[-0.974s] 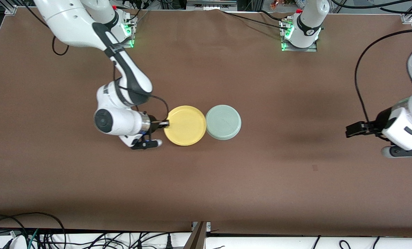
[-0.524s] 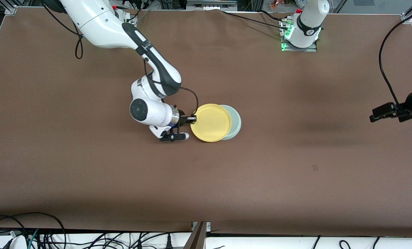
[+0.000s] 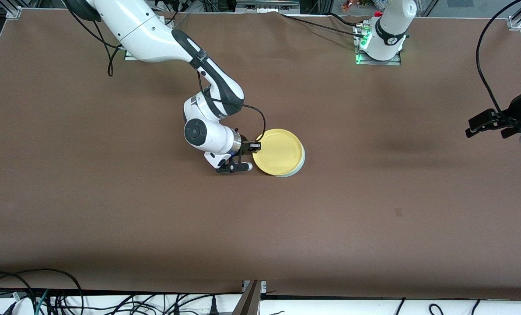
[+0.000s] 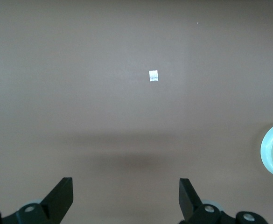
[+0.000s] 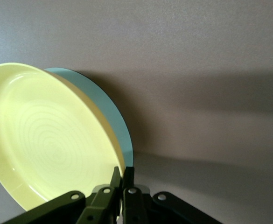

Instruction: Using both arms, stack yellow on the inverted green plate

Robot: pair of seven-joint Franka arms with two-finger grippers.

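Observation:
The yellow plate (image 3: 279, 152) sits over the pale green plate (image 3: 302, 164) near the table's middle, covering all but a thin crescent of it. My right gripper (image 3: 256, 146) is shut on the yellow plate's rim, at the side toward the right arm's end. In the right wrist view the yellow plate (image 5: 47, 140) lies close against the green plate (image 5: 113, 112), with the right gripper (image 5: 122, 175) pinching the yellow edge. I cannot tell whether the two plates touch. My left gripper (image 3: 474, 126) hangs open over the left arm's end of the table, with nothing between its fingers. The left wrist view shows the left gripper (image 4: 125, 196) above bare cloth.
A brown cloth (image 3: 374, 218) covers the whole table. A small pale mark (image 4: 153, 75) lies on it below the left gripper. The green plate's edge (image 4: 269, 149) shows at the border of the left wrist view. Cables run along the table's front edge (image 3: 46, 297).
My right gripper has carried the yellow plate sideways from beside the green plate to over it. The left arm has drawn back toward its end of the table and risen.

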